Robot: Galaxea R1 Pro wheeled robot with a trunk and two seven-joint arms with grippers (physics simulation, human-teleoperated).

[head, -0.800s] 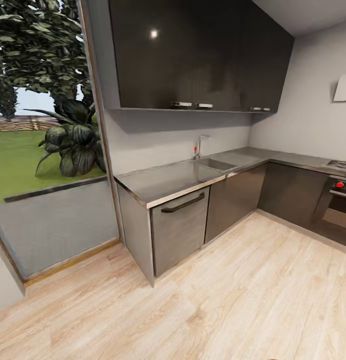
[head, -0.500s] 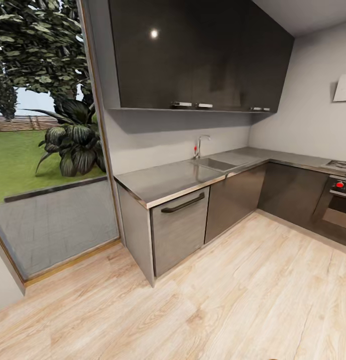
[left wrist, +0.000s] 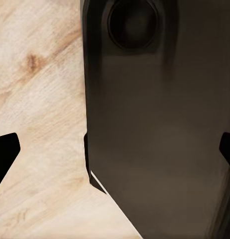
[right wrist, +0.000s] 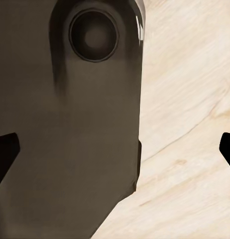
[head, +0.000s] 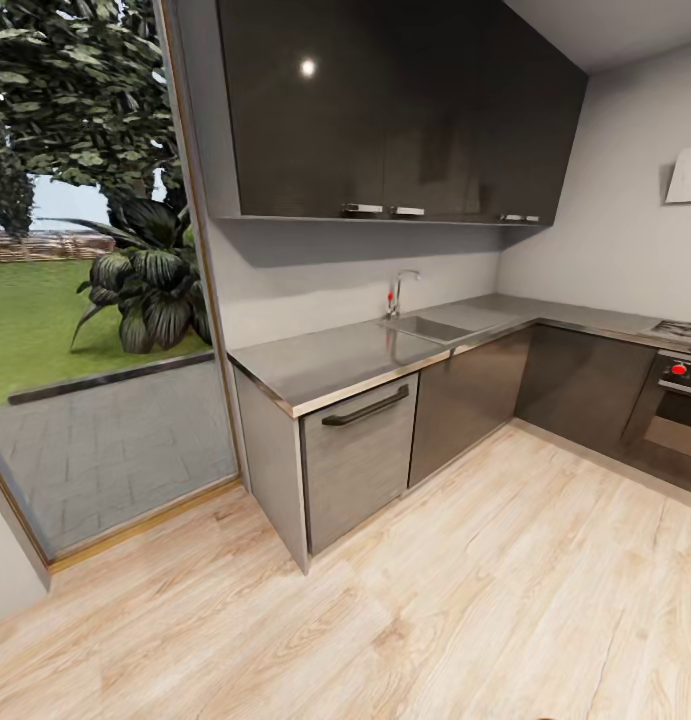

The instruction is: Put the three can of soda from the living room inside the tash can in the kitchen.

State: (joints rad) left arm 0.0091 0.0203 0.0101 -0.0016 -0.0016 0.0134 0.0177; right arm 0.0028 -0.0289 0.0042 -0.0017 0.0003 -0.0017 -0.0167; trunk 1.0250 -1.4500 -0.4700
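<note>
Left gripper (left wrist: 115,149): its two dark fingertips sit at opposite edges of the left wrist view, spread wide with nothing between them; released. Beneath it lie the robot's dark body panel (left wrist: 159,124) and pale wood floor (left wrist: 40,99).

Right gripper (right wrist: 115,149): fingertips likewise far apart at the edges of the right wrist view, nothing held; released. The same dark panel and wood floor lie below.

The kitchen (head: 465,330), seen from the head view, stands ahead of the robot: glossy black upper cabinets (head: 385,110) over a steel-grey countertop (head: 335,360) with a sink (head: 430,327) and tap (head: 400,290). Dark lower cabinets (head: 470,395) run to an oven (head: 675,410) at the right edge. A glazed opening (head: 95,300) at the left gives onto a lawn and a leafy plant (head: 150,290).

Where the kitchen units stand relative to either gripper cannot be told.
</note>
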